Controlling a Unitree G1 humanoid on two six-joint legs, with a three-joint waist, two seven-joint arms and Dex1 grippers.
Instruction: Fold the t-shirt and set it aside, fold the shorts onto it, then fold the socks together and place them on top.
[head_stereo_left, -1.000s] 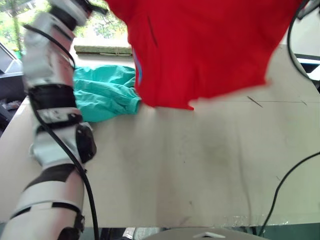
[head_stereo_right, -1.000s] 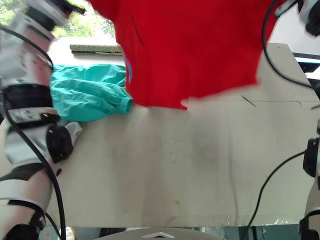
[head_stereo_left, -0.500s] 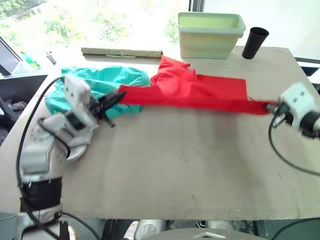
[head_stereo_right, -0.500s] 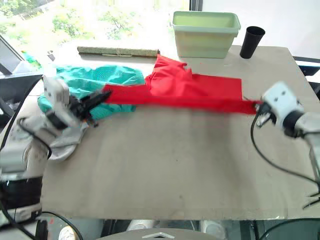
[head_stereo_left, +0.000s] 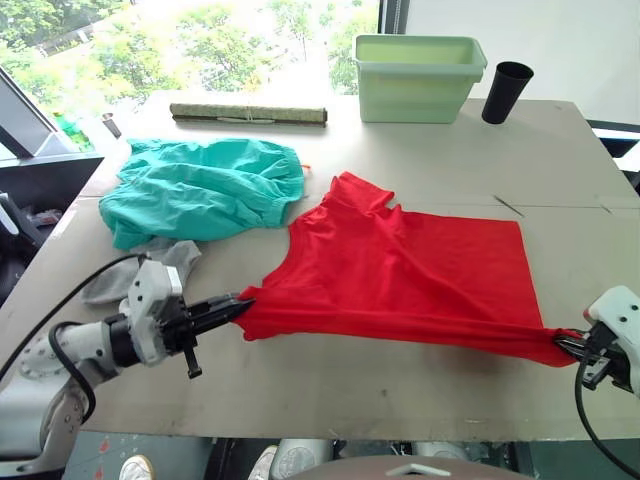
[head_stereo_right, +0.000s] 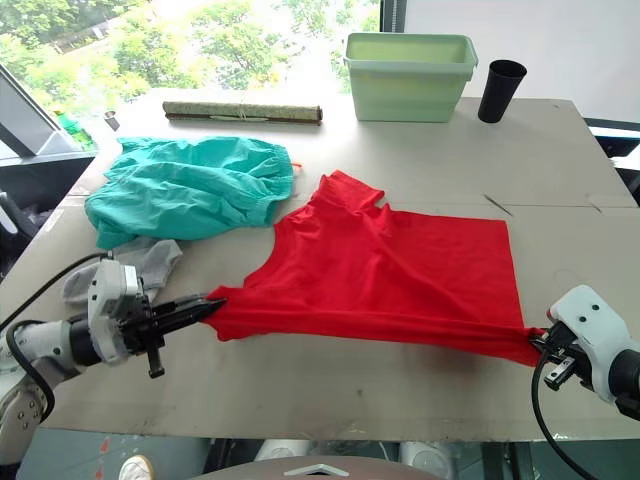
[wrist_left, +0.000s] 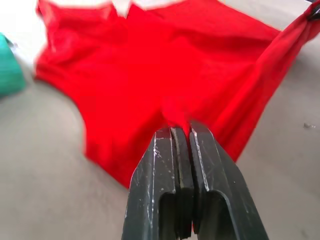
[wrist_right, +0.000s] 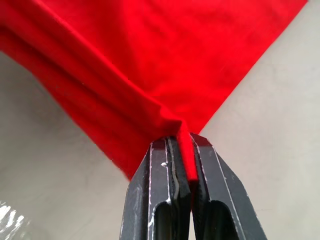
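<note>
T-shirt (head_stereo_left: 400, 270) now down flat on table (head_stereo_left: 420, 165), both grippers' jaws clamped on its near edge.

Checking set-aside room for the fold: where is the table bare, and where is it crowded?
Bare: the table's stretch between the t-shirt and the green bin, its right side beyond the shirt, and the near strip. Crowded: the left, where the shorts overlap the socks.

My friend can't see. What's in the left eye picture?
Two robot grippers, left gripper and right gripper, pinch a red t-shirt spread on a table. Teal shorts and grey socks lie beside it.
</note>
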